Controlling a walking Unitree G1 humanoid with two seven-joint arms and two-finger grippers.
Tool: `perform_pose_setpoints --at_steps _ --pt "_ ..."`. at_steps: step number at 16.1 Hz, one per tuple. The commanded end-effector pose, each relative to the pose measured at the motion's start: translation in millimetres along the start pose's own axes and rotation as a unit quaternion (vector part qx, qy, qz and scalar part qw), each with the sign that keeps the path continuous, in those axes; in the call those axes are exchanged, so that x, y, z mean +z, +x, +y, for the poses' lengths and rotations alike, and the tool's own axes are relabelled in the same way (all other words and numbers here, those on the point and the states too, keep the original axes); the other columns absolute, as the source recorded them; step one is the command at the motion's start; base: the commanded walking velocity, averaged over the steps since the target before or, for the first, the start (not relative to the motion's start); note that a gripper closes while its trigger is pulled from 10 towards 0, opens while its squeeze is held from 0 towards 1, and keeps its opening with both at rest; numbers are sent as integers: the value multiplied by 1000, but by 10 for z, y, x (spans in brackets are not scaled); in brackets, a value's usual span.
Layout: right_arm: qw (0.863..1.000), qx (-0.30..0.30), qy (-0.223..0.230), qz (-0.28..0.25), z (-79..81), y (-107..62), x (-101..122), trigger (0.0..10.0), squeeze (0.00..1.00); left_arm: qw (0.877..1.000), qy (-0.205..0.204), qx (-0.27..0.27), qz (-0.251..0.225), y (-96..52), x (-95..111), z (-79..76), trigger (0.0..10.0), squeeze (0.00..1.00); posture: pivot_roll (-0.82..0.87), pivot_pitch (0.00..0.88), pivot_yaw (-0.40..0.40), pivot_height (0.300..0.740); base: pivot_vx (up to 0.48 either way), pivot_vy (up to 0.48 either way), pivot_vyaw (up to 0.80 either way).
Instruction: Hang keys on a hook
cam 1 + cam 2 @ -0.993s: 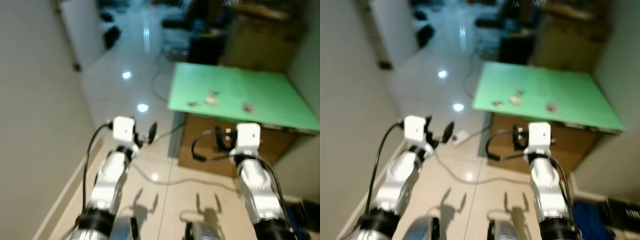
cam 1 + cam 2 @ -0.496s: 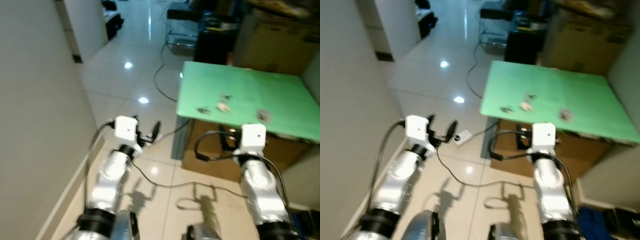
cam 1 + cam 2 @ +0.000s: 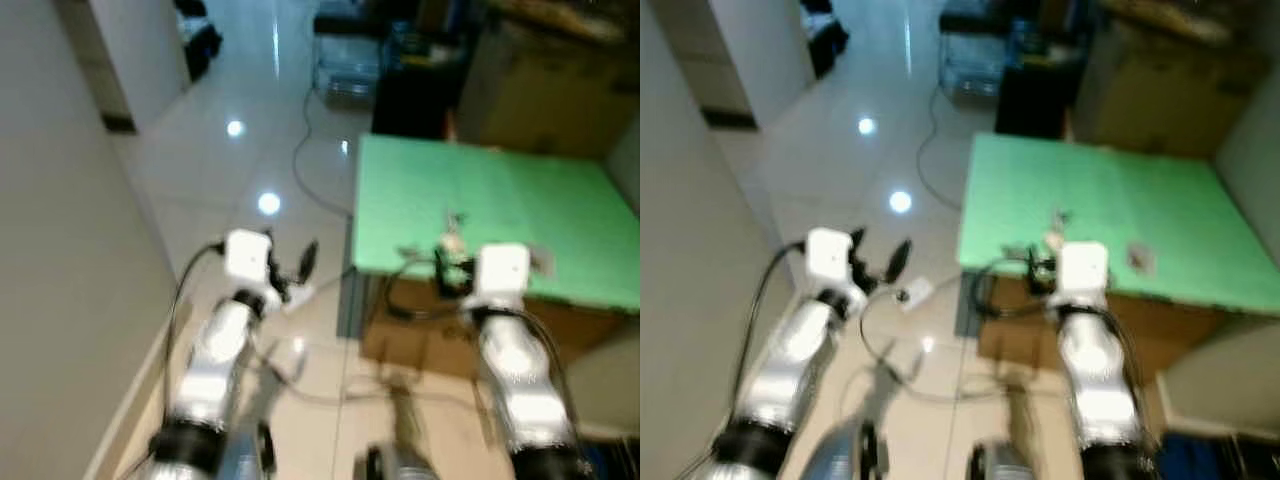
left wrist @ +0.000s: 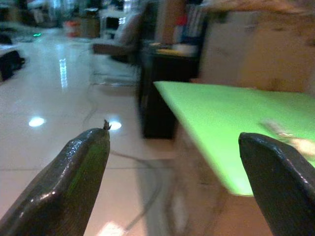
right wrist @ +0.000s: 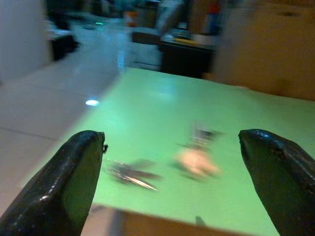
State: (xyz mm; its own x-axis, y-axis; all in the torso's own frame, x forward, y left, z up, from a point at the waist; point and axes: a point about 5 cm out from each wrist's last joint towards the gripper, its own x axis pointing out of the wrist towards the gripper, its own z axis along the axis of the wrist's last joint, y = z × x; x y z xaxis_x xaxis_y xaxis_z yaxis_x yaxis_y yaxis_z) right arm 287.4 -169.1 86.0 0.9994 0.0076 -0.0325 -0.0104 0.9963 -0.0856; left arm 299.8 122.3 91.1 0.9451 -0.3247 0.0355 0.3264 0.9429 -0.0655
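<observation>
A green table (image 3: 520,200) stands ahead on the right. On it lie small things, blurred: a dark bunch of keys (image 5: 129,173), a pale key fob (image 5: 197,164) beside it and a darker piece (image 5: 203,132) farther back. My right gripper (image 5: 172,147) is open, short of the table's near edge, and points at these. Its fingers hold nothing. My left gripper (image 4: 174,182) is open too and empty. It hangs over the floor to the left of the table, beside the table's left edge (image 4: 197,132).
A pale wall (image 3: 60,300) runs close along my left. A cable (image 3: 310,150) trails over the glossy tile floor. A cardboard box (image 3: 420,335) sits under the table. A black cabinet (image 3: 415,95) and large cartons (image 3: 540,80) stand behind it.
The whole picture has shifted: the camera has moved toward the table, which now lies closer under my right gripper. Both arms keep the same pose, and the picture is blurred.
</observation>
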Motion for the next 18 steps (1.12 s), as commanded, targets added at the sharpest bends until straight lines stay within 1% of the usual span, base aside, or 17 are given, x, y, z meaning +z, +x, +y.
perform_pose_setpoints --at_steps 1,2,3,5,7,9,16,18 --pt "1000 -16 -9 -3 -129 -13 31 10000 0 1000 4 -10 -1 14 5 -72 10000 0 -82 27 -22 660 0 0 0" --pt "1000 -16 -8 -5 -133 -16 33 10000 0 1000 -2 -11 -1 15 5 -77 10000 0 -82 27 -22 665 0 0 0" --pt "999 -19 -26 -3 -145 -14 24 10000 0 1000 -7 -10 0 17 5 -75 10000 0 -82 24 -22 680 0 0 0" --pt "1000 -18 -20 -4 -139 -16 26 10000 0 1000 -2 -13 7 18 -7 -71 10000 0 -81 20 -22 700 0 0 0" --pt "1000 -16 -4 -1 -132 -16 14 10000 0 1000 0 -19 13 20 -24 -75 10000 0 -81 13 -22 720 0 0 0" --pt "1000 -16 -4 3 -139 -16 -1 10000 0 1000 3 -25 15 25 -35 -108 10000 0 -82 4 -25 740 0 0 0" --pt "1000 -8 -7 12 -125 25 -15 10000 0 999 4 -27 17 53 -43 -139 10000 0 -84 0 -32 740 0 0 0" --pt "1000 -8 -2 12 -121 35 -13 10000 0 1000 4 -27 16 63 -40 -139 10000 0 -84 0 -32 740 0 0 -741"
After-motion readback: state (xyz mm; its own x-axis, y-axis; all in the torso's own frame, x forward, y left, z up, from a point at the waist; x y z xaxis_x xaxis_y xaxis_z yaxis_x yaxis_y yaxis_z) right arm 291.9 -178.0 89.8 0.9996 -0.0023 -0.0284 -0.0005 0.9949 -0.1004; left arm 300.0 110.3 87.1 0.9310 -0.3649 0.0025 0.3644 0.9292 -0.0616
